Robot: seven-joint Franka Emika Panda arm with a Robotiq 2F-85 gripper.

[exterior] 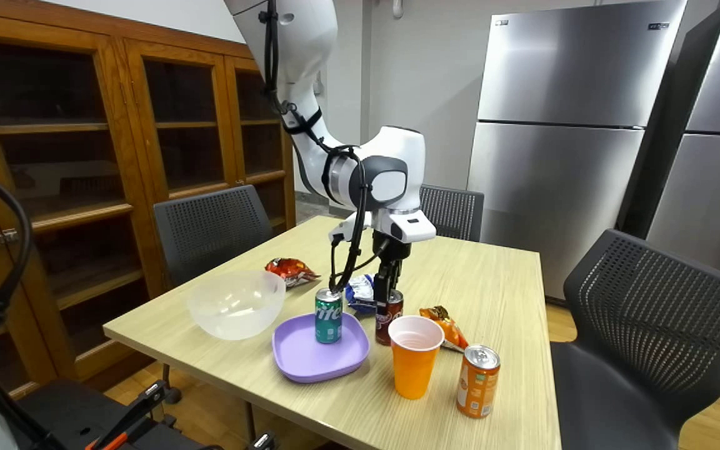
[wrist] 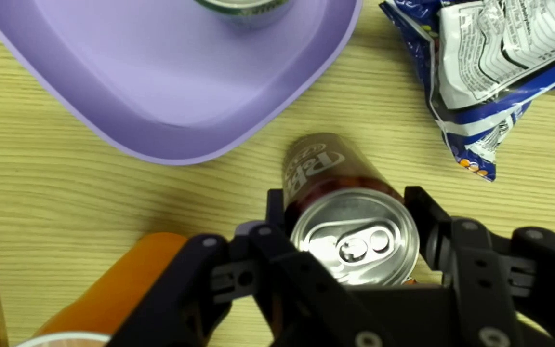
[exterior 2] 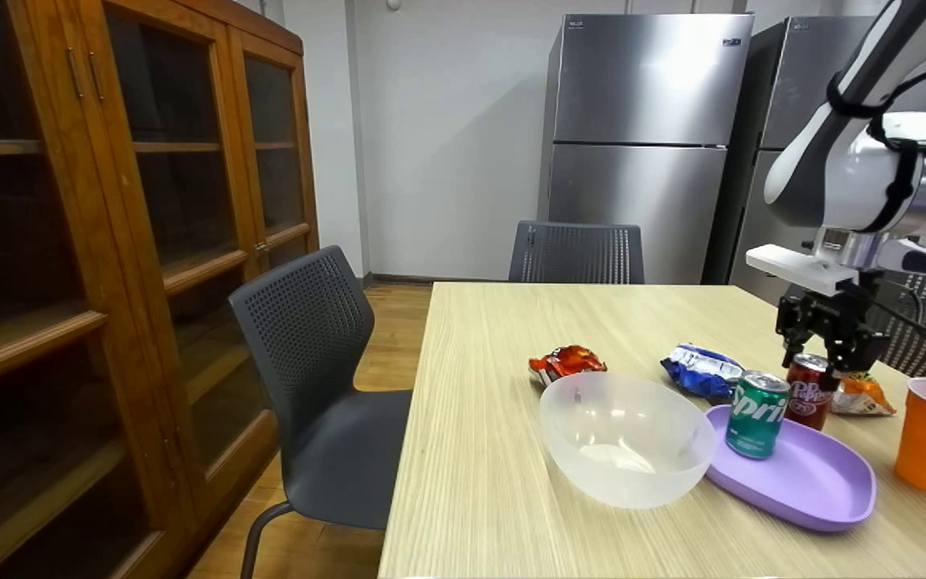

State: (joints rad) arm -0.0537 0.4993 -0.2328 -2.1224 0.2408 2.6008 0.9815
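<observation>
My gripper [wrist: 344,207] points down around a dark red Dr Pepper can [wrist: 318,161], a pad against each side near its rim. The can [exterior 2: 807,402] stands upright on the table, and the gripper [exterior 2: 811,371] hides part of it in both exterior views. Just beside it lies a purple plate [exterior: 297,362], which carries a green Sprite can [exterior: 329,319]. A blue snack bag [wrist: 480,62] rests behind the Dr Pepper can. On its nearer side stands an orange cup [exterior: 414,369].
A translucent bowl [exterior 2: 624,458] sits by the plate, with a red snack bag [exterior 2: 567,363] behind it. An orange snack bag [exterior: 447,326] and an orange can [exterior: 479,384] are past the cup. Chairs [exterior: 641,325] surround the wooden table [exterior 2: 479,450].
</observation>
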